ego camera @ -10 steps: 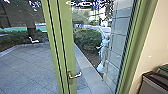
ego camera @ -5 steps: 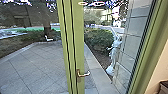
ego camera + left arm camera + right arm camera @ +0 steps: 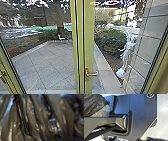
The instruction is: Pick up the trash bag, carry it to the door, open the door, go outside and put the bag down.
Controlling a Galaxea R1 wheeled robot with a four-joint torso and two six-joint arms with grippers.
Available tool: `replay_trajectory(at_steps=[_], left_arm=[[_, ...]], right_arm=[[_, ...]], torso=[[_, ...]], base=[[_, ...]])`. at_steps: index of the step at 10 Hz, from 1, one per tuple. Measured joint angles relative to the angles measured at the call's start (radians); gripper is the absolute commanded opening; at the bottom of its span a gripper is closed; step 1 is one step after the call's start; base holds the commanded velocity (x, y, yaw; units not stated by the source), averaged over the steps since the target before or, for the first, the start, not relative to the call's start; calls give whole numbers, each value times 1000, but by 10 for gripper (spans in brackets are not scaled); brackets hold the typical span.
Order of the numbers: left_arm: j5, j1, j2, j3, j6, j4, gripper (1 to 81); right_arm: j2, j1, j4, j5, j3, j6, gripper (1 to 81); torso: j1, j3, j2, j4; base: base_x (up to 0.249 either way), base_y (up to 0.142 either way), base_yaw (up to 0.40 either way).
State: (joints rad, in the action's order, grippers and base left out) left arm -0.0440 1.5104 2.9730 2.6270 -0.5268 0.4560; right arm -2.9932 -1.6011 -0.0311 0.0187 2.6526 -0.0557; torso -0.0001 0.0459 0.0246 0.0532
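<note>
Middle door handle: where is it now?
In the head view, the middle door handle sits just right of centre, low on the green upright between the glass panes.

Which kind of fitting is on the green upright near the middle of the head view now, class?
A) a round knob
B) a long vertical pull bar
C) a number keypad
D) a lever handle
D: a metal lever handle is mounted on the green upright, its short arm sticking out sideways toward the picture's right.
</note>
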Motion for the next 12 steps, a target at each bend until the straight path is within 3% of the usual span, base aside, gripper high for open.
replay_trajectory(at_steps=[12], left_arm=[[4, 0, 3, 0, 0, 0, 10]], right_arm=[[0, 0, 5, 0, 0, 0, 811]], torso=[[0, 0, 0, 0]], base=[[0, 0, 308]])
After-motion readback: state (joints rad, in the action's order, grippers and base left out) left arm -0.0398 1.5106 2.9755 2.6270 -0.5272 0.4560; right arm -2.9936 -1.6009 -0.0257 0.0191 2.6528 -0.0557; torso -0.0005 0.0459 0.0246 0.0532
